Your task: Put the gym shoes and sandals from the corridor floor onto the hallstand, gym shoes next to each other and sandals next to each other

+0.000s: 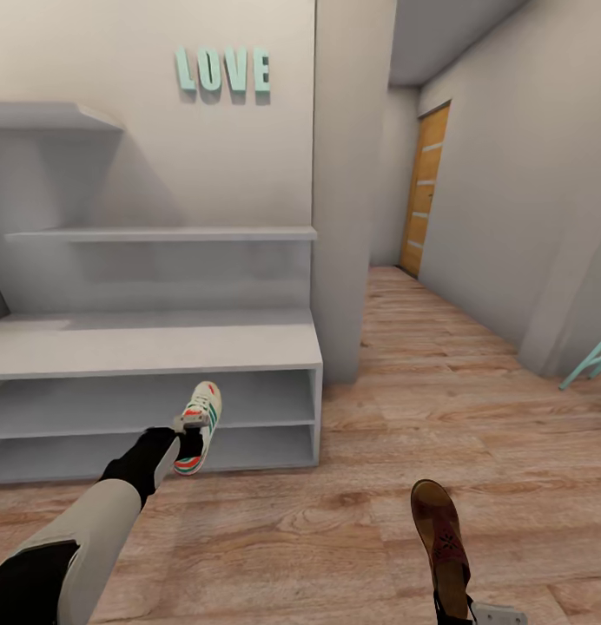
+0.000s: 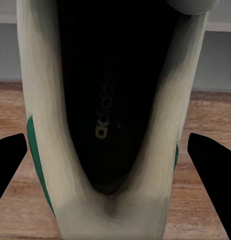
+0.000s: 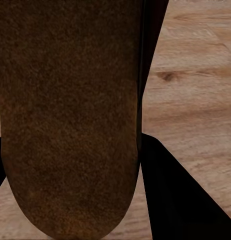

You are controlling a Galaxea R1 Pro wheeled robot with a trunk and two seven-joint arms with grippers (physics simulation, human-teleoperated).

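Corridor floor (image 1: pixel 405 486) ahead on the right, we've got a sneaker (image 1: pixel 199 425) clamped in the left gripper (image 1: pixel 189 432) and a sandal (image 1: pixel 439 542) at 5 o'clock pinched in the right gripper (image 1: pixel 461 615), next onto the rack (image 1: pixel 153 347).

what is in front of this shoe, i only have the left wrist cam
Observer: The head view shows the left gripper holding the gym shoe right in front of the hallstand, by its low shelves near the right end.
Operator: anything on the rack yet
Observer: None of the shelves in view holds a shoe.
Operator: what's the right arm got
Observer: A sandal, held over the floor at the lower right of the head view, toe pointing away from the robot.
Operator: is the sandal near the rack
Observer: No, it hangs well to the right of the rack's end and closer to the robot.
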